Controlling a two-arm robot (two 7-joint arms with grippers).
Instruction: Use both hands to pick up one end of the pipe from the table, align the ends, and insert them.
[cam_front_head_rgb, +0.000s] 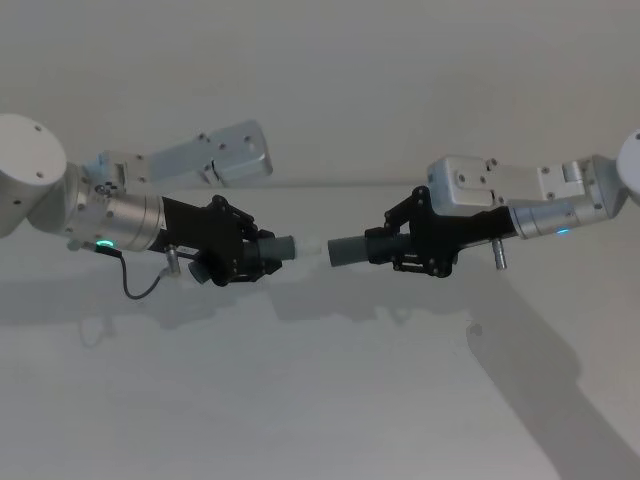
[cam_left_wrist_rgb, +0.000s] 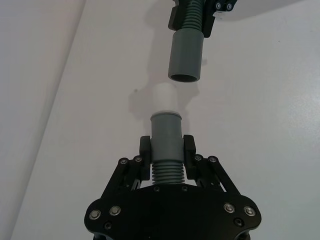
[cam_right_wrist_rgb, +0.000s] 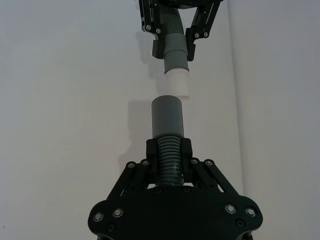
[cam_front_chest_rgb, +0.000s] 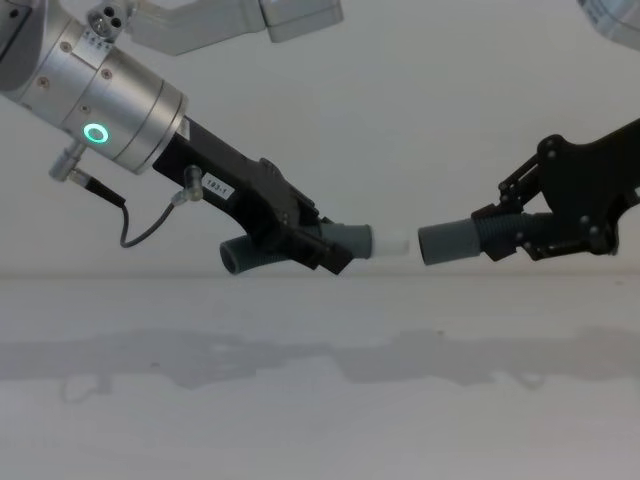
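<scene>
White spigot tip (cam_left_wrist_rgb: 164, 98) in left claw (cam_left_wrist_rgb: 167, 150) is faced near-coaxially, just apart, by grey socket mouth (cam_left_wrist_rgb: 185, 56) clamped in right claw (cam_right_wrist_rgb: 169, 152).

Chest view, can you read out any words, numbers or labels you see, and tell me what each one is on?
One small white label on the left end effector, on its black housing near the cable: it carries dark characters, reading "1?3-1", the second digit blurred.
No readable text on the right end effector, on either pipe piece, the white-tipped one or the socket one, or on the table.
</scene>
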